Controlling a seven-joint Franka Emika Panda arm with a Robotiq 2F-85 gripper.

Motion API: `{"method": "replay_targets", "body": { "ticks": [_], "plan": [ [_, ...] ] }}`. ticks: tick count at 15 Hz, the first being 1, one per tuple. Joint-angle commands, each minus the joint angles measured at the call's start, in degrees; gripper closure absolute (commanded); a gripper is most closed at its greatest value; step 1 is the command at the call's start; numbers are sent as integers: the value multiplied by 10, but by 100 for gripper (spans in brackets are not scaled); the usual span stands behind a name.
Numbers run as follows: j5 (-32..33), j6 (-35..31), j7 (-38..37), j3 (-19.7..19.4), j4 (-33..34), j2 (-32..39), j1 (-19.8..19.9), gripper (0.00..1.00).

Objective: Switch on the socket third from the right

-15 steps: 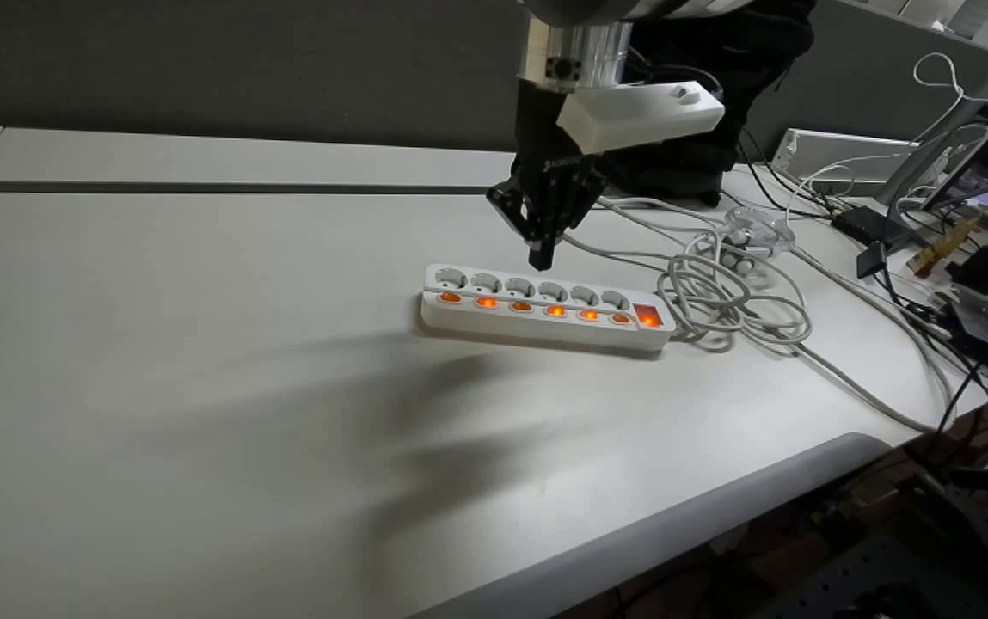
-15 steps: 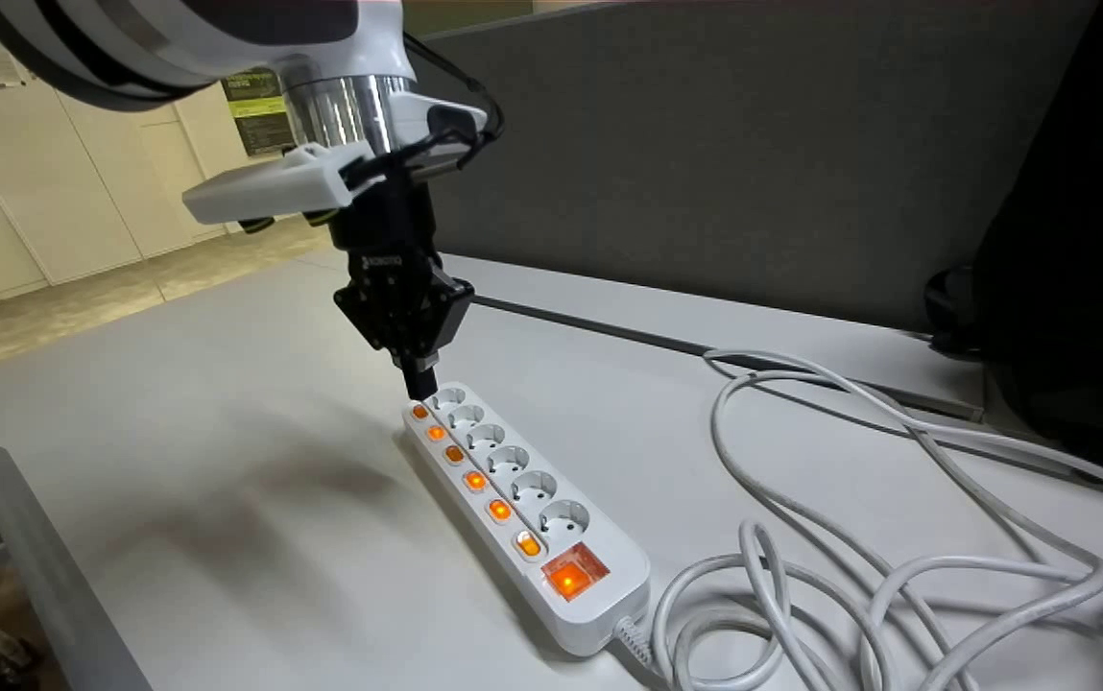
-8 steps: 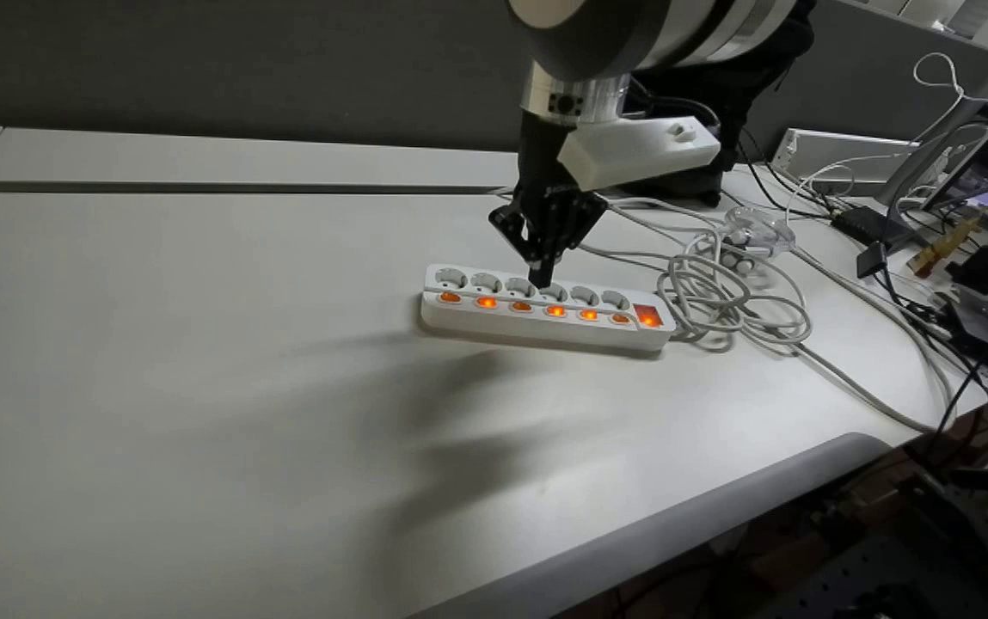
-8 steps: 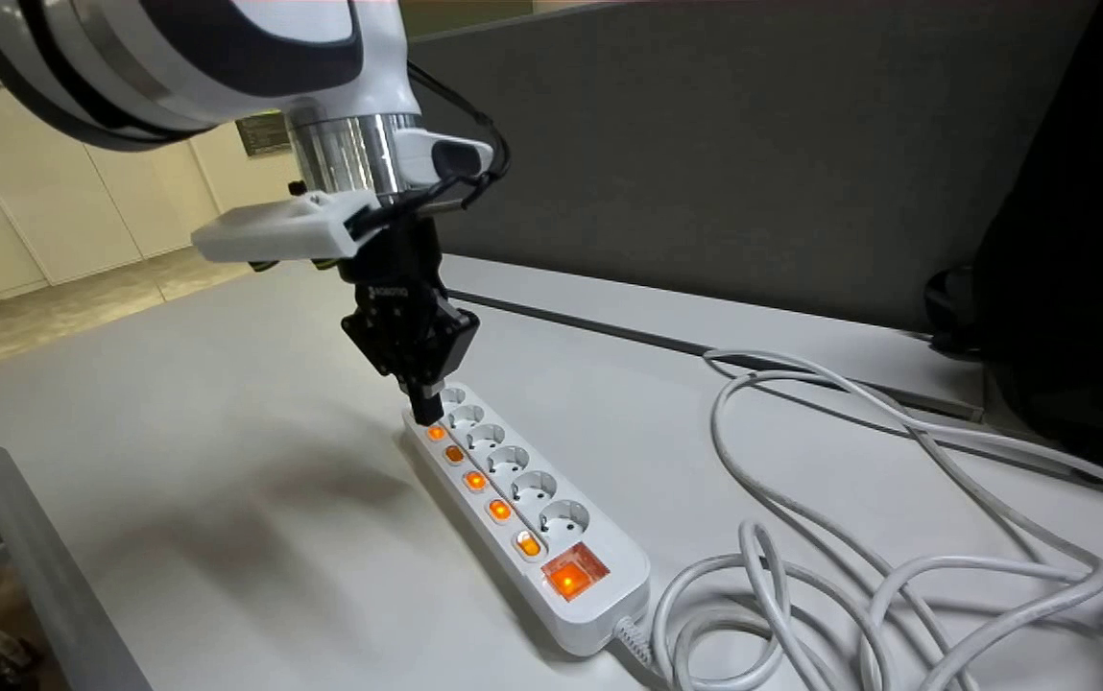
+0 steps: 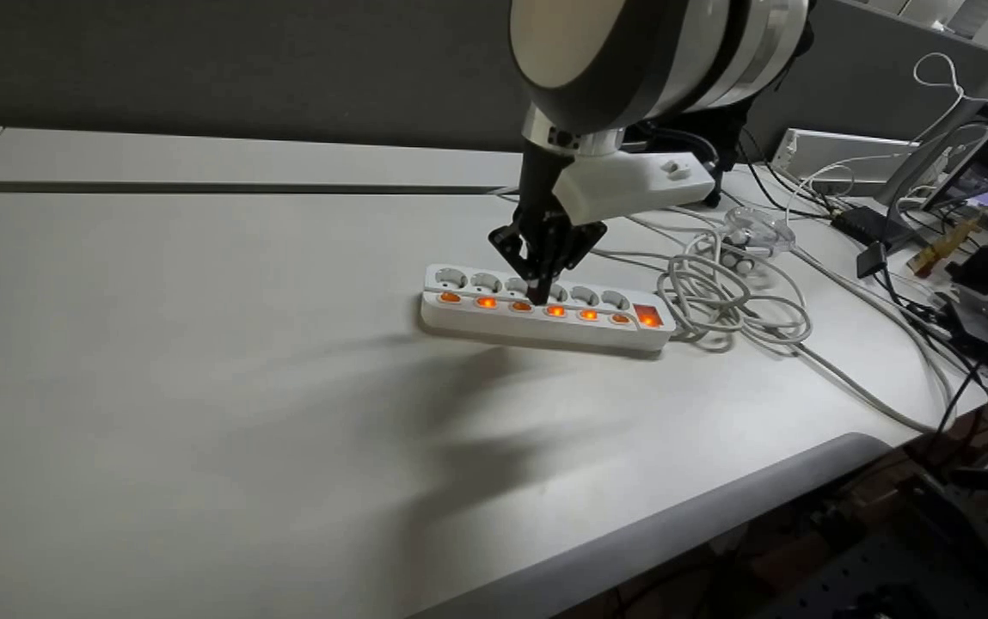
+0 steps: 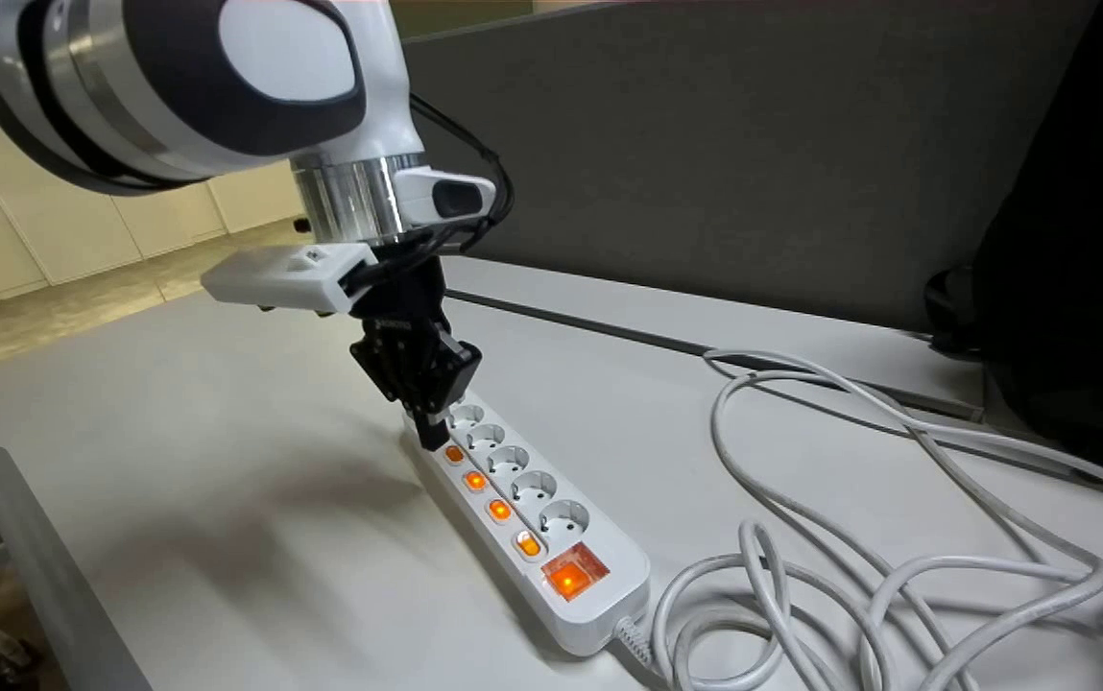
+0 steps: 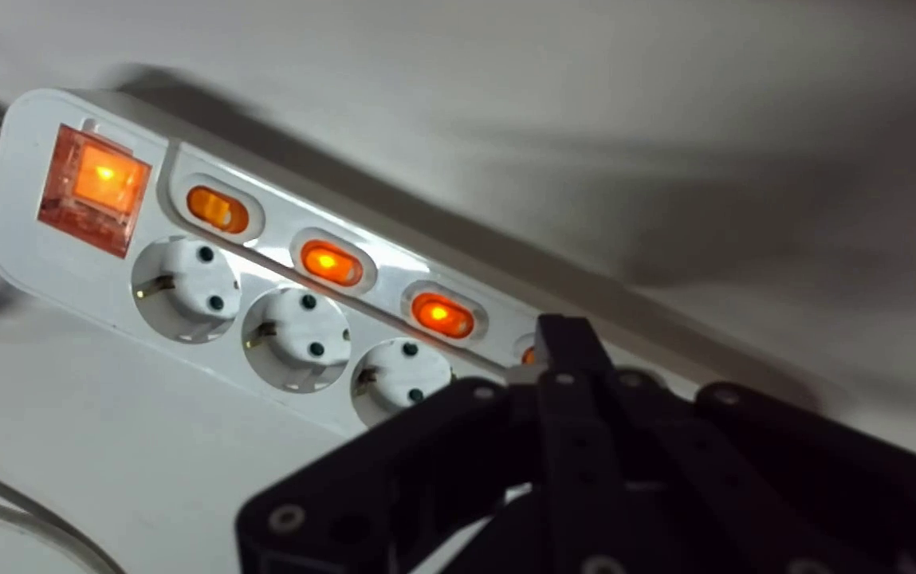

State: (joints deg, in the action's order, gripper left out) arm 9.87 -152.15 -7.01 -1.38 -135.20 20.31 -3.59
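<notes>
Pincer (image 6: 432,438), pressed together, held above power strip (image 5: 536,327); intended socket (image 6: 486,439), presumably third from the cordless end, located mid-strip, its unlit switch (image 6: 454,454) judged just below the tips.

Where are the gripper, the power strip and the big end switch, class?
Gripper (image 6: 432,437): in an exterior view, at its closed fingertips.
Power strip (image 5: 543,329): in an exterior view, on its long white side.
Big end switch (image 7: 103,183): in the wrist view, on its glowing part.

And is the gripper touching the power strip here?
Cannot tell: in both exterior views and the wrist view, the gripper overlaps the power strip, and neither contact nor a gap shows plainly.
</notes>
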Motion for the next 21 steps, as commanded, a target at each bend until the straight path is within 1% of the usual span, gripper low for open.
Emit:
{"method": "replay_targets", "body": {
  "ticks": [1,6,11,21],
  "plan": [
    [0,-22,-36,-12,-5,8,-17,100],
    [-6,-41,-56,-21,1,24,-27,100],
    [-23,-52,-56,-26,6,34,-30,100],
    [-51,-55,-48,-17,19,39,-33,100]
  ]
}}
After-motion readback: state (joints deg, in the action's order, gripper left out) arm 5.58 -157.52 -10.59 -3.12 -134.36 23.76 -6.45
